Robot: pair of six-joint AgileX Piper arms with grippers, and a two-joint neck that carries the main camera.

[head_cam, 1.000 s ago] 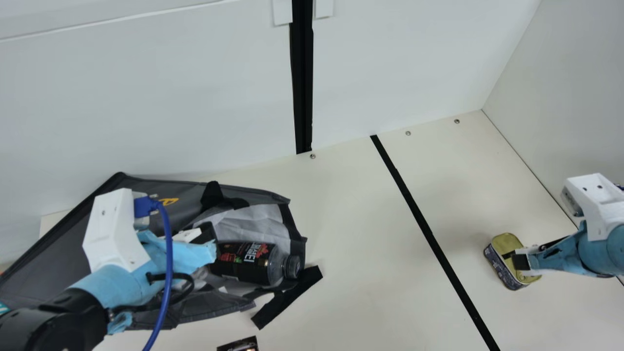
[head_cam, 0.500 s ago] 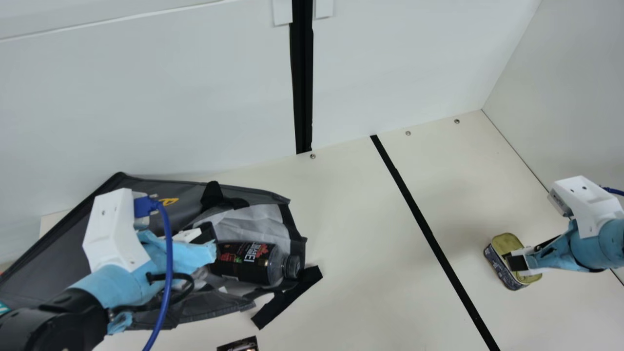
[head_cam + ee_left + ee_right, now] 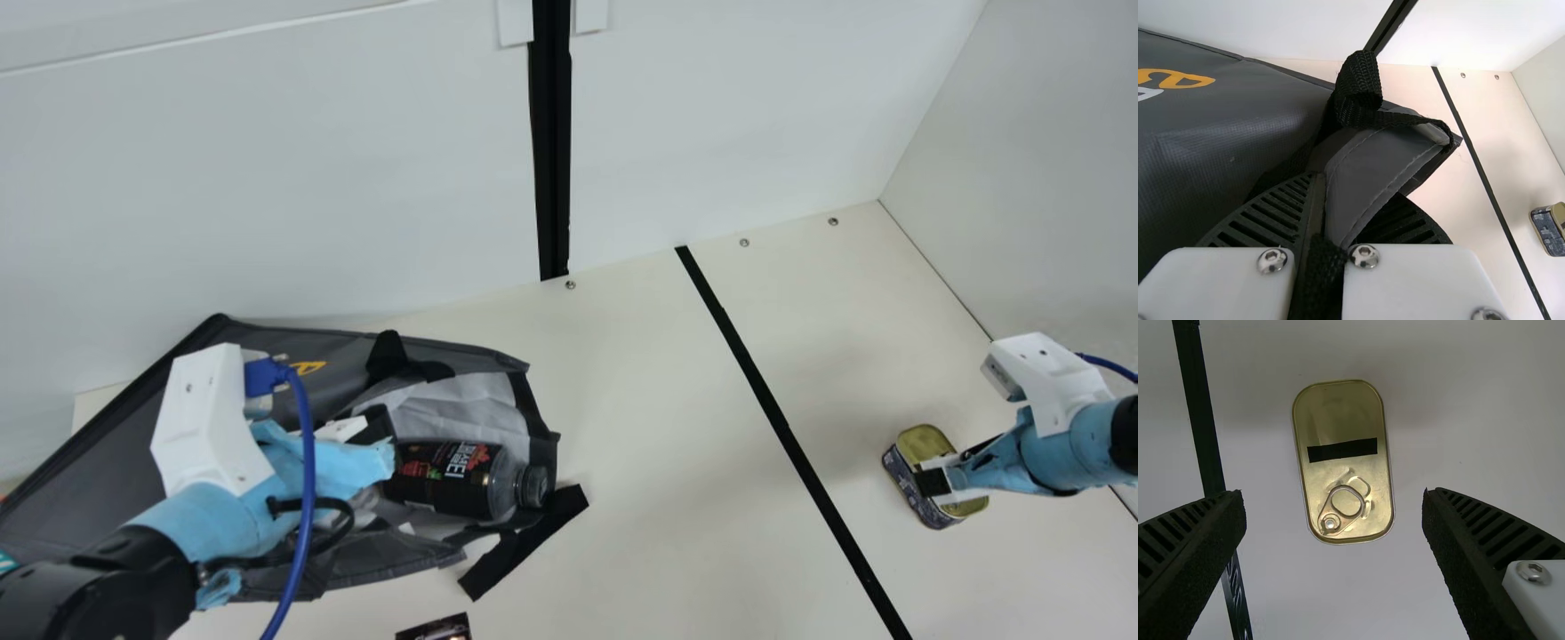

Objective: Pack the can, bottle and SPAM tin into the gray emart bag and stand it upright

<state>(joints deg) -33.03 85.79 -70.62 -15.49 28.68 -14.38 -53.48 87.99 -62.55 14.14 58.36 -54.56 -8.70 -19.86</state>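
Print: no complete word legible. Bottle [image 3: 508, 484]: black label [image 3: 431, 480], white lettering [image 3: 457, 460], red leaf motif [image 3: 478, 455]. Gray emart bag [image 3: 1238, 120]: orange and white characters [image 3: 1186, 81], partly in view. SPAM tin [image 3: 906, 484]: side print too small to read

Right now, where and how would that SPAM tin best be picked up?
I'd grip the SPAM tin by its two long side walls, near mid-length, coming straight down from above. It sits with its ring pull up and is longer than wide, so closing across its narrow way looks easiest. The right gripper's jaws stand open, one towards each long side.
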